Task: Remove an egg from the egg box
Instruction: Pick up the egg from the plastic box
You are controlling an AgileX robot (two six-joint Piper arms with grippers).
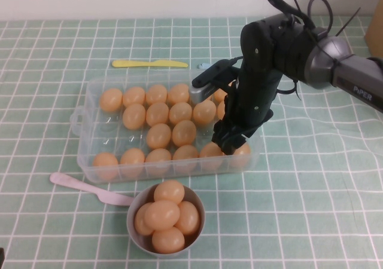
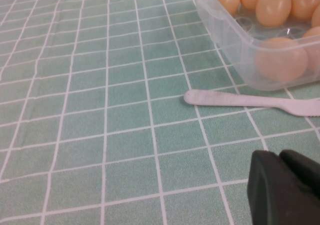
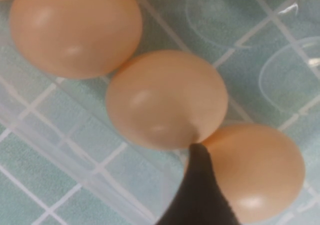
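Note:
The clear egg box [image 1: 84,143] holds several peach-orange eggs. My right gripper [image 1: 236,146] reaches down into its front right corner, over the corner egg [image 1: 242,155]. In the right wrist view one dark fingertip [image 3: 197,185] is wedged between that egg [image 3: 260,170] and its neighbour [image 3: 165,100], touching the egg's side. The other finger is out of frame, and the egg still sits in the box. My left gripper [image 2: 287,185] is shut and empty, low over the cloth near the box's front left corner [image 2: 235,40]. Only its tip shows in the high view.
A grey bowl [image 1: 197,221] with several eggs stands just in front of the box. A pink plastic knife [image 1: 78,184] lies front left of the box and also shows in the left wrist view [image 2: 240,99]. A yellow knife [image 1: 149,63] lies behind the box.

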